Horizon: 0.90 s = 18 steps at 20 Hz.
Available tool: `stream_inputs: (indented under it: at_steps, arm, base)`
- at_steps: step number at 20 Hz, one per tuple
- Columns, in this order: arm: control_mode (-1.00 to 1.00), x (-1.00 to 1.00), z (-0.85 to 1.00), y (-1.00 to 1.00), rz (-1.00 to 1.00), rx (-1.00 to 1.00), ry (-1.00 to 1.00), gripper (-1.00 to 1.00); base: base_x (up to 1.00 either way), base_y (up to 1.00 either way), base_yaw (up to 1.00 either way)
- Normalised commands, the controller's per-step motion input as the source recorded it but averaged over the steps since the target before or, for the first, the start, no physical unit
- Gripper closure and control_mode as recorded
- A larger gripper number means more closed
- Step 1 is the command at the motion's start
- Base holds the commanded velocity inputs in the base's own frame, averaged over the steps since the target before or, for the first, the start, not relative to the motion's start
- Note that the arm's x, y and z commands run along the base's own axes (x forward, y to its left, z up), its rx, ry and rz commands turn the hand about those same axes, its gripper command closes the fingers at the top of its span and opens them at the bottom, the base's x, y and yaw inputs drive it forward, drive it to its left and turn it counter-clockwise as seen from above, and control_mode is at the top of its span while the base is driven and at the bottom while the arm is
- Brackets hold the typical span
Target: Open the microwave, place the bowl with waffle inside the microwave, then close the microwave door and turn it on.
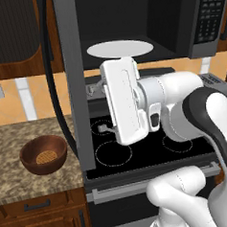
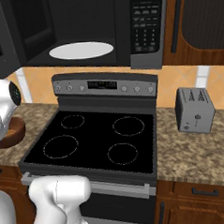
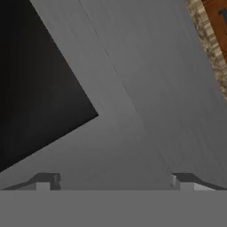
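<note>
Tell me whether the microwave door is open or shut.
Open. The microwave door stands swung out to the left, edge-on, and the white turntable plate inside the microwave is in plain sight.

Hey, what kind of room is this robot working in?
A simulated home kitchen, it seems: a microwave hangs open above a black-topped stove, with a toaster on the granite counter and wooden cabinets below.

The round reddish-brown wooden-looking bowl has a smooth, faintly glossy finish; the tan grid-textured waffle in it looks matt. The speckled brown stone-like counter appears rough-patterned. The dark grey microwave door shows brushed, matt metal around black glass. The black glass stove top is smooth and glossy; the small grey toaster looks metallic.
</note>
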Motion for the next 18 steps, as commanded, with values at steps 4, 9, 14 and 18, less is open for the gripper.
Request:
stream_inputs:
  at_steps: [4,9,14,18]
  arm:
    - [-1.00,0.03,-0.01,-0.73,0.00,0.00,0.00,-1.00]
    - [-1.00,0.50,-0.47,-0.39,0.00,-0.15,-0.07,-1.00]
    - [-1.00,0.76,-0.73,-0.24,0.00,-0.17,-0.12,-1.00]
    - [-1.00,0.67,-0.74,-0.14,0.00,-0.14,-0.03,-1.00]
  base:
    - [0.00,0.00,0.00]
    - [0.00,0.00,0.00]
    - [0.00,0.00,0.00]
    - [0.00,0.00,0.00]
